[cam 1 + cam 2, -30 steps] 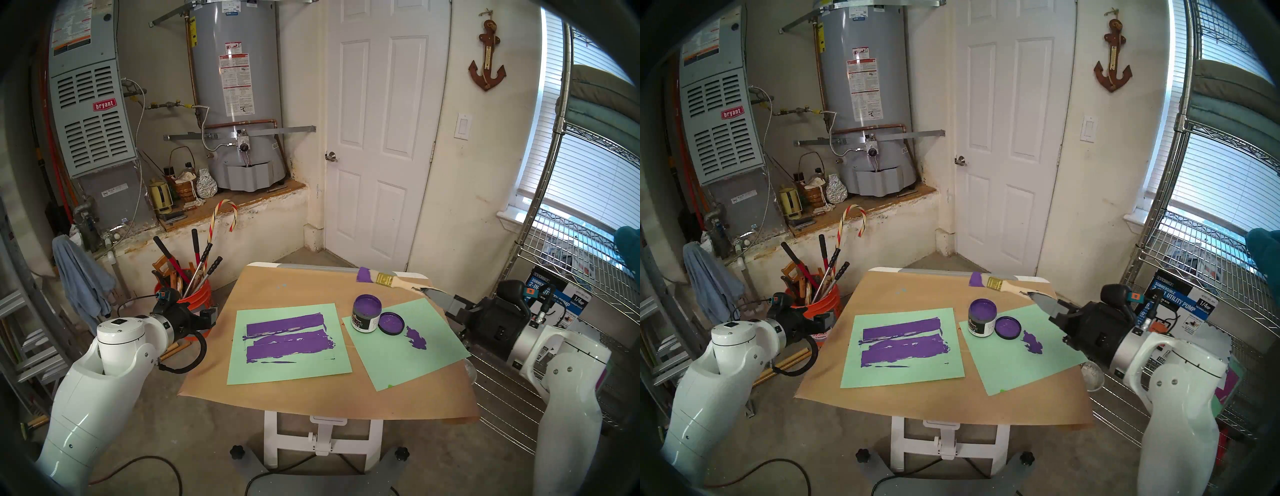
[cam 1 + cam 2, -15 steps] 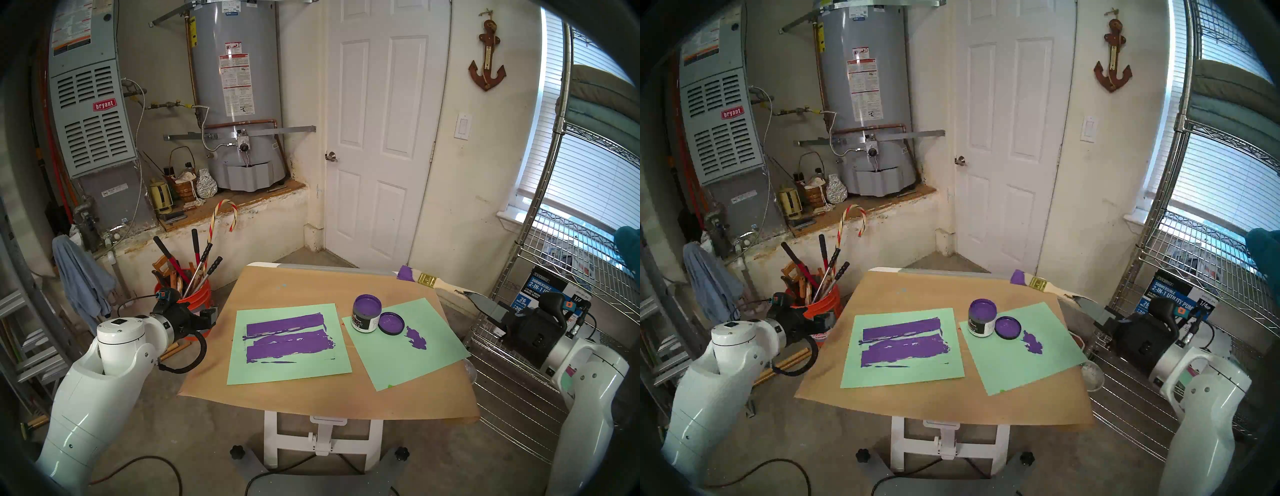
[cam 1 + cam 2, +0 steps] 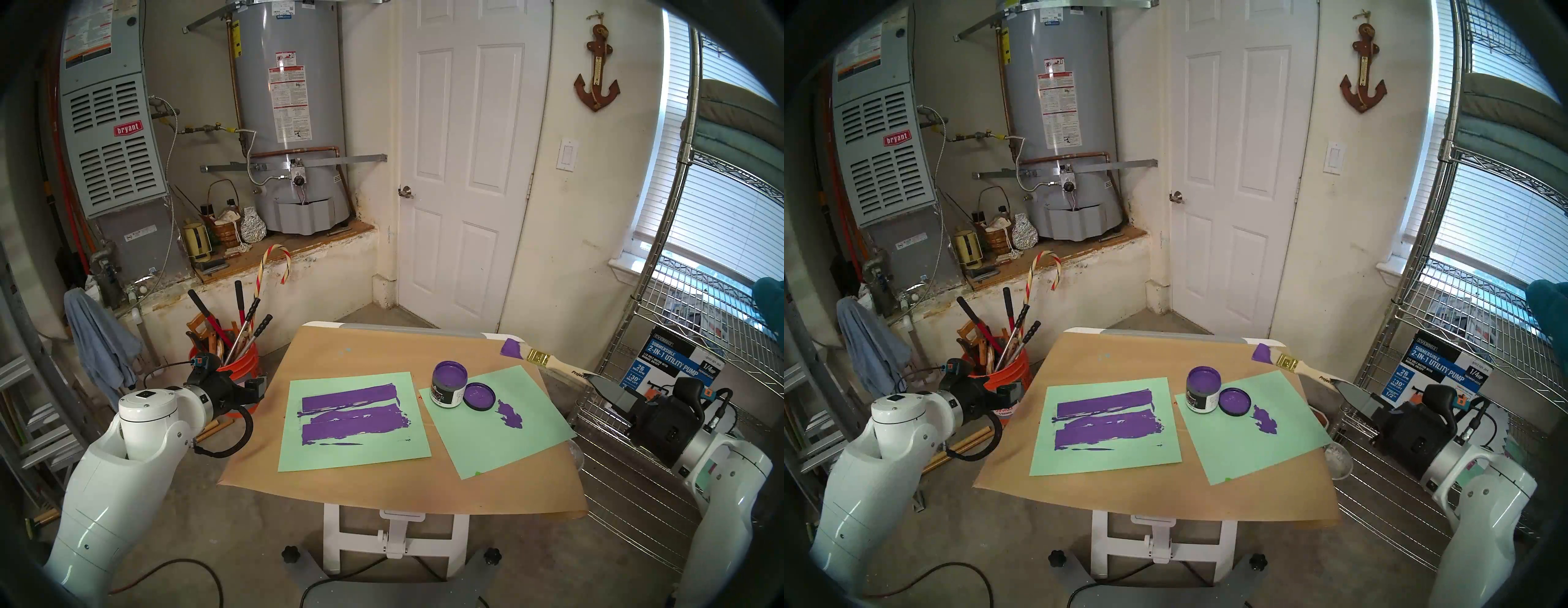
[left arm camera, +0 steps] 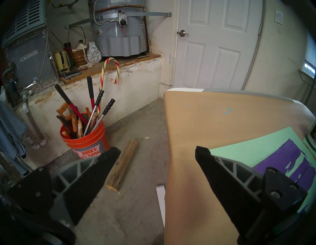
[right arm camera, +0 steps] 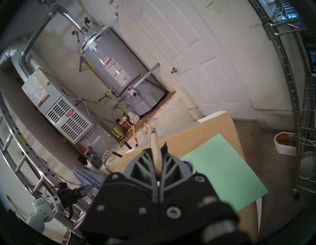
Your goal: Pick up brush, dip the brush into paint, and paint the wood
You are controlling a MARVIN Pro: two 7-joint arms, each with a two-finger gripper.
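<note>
Right gripper (image 3: 594,379) is clamped on the handle end of the brush (image 3: 535,357), held clear of the table at its far right corner, bristles purple and pointing left. Left gripper (image 4: 158,152) stands wide and empty, off the table's left edge.

The jar of paint (image 3: 449,384) sits uncapped on the right green sheet (image 3: 509,441), its lid (image 3: 479,395) touching beside it. The brush is apart from both.

The left sheet (image 3: 354,424) carries purple stripes; no ribbed strip can be made out among them, and the head views are too coarse to rule one out. A bare timber block (image 4: 122,168) lies on the floor beside the orange bucket (image 4: 83,136).

Judgement: pickup is complete; setting the brush down after painting is the step in hand. The next move calls for lowering the brush and letting it go, without clipping the jar.
</note>
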